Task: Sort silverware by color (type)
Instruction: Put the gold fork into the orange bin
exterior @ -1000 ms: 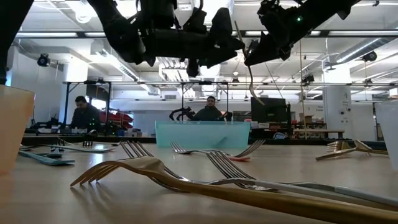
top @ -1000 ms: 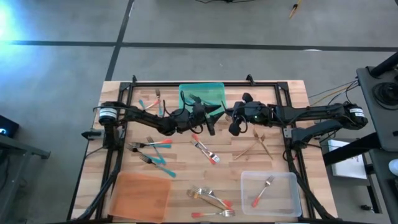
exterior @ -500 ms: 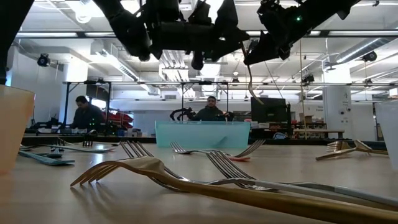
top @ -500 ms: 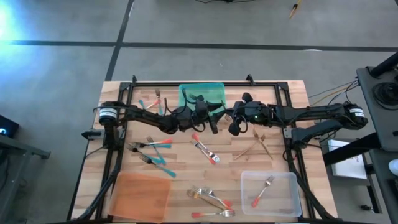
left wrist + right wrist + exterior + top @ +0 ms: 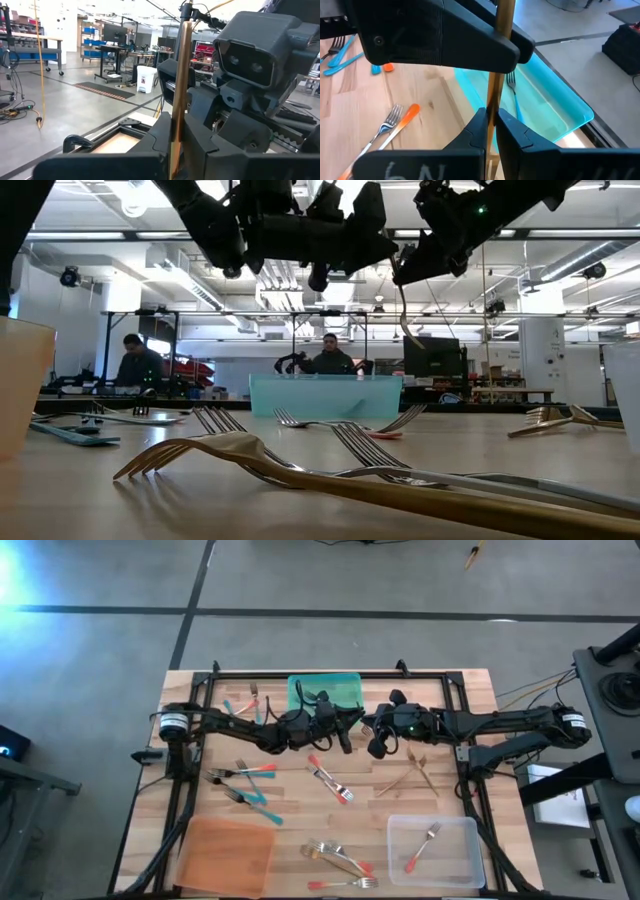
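Both arms are dark, nearly black, made of slim tubes joined by rounded housings. Each arm has a silver-grey ring at its elbow. The left tool (image 5: 348, 724) has two flat, matte black fingers (image 5: 200, 150) with angular edges. The right tool (image 5: 376, 736) has the same black fingers (image 5: 479, 131). A boxy grey camera housing with two round lenses sits on the right wrist. Thin black cables loop over both wrists.

Both grippers (image 5: 362, 726) meet mid-table — fork (image 5: 514, 95) in tray (image 5: 555, 107) behind.
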Controlling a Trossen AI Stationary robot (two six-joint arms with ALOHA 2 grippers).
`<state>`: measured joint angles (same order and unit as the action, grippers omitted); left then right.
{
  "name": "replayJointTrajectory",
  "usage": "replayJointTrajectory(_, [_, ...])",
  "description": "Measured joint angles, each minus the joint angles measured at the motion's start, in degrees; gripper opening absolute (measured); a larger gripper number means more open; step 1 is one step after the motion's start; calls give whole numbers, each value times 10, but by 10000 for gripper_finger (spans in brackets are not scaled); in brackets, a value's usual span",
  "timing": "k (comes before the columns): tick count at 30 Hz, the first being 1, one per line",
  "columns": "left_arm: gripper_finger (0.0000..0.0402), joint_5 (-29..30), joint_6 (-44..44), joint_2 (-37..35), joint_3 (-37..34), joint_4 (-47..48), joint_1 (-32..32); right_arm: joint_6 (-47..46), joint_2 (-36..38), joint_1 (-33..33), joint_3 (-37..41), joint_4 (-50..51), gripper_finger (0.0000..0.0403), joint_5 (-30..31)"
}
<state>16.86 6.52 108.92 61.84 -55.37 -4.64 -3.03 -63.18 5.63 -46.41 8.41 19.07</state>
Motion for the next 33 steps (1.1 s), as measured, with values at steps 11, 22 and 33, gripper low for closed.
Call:
replayJointTrajectory(11, [7, -9, 3, 0, 0, 15, 1, 3, 0, 0, 0, 7, 80, -2])
replayJointTrajectory(22, [7, 93, -30, -107, -2, 318, 7, -30, 48, 0, 0, 106, 180, 0])
replayJointTrajectory(33, [7, 238, 100, -283, 30, 745, 188, -60, 69, 0, 2, 174, 162, 0])
